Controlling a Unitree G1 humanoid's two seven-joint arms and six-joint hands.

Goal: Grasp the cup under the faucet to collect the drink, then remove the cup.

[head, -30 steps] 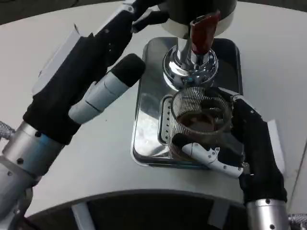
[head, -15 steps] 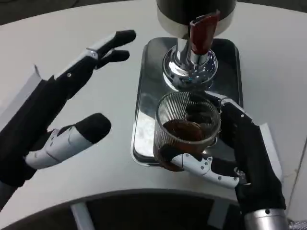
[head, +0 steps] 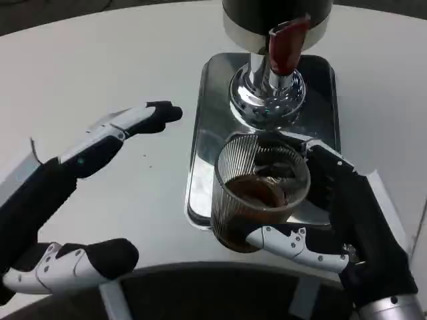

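Where the top edge of the head view cuts off the dispenser [head: 277,23], only its dark body, red lever [head: 287,41] and chrome faucet [head: 267,100] show. The right hand [head: 333,220] grips the cup [head: 259,193] over the tray's [head: 207,120] near edge. The cup is ribbed clear glass holding brown drink. The left hand [head: 73,200] hangs spread wide, holding nothing, over the table's [head: 100,73] near-left area.
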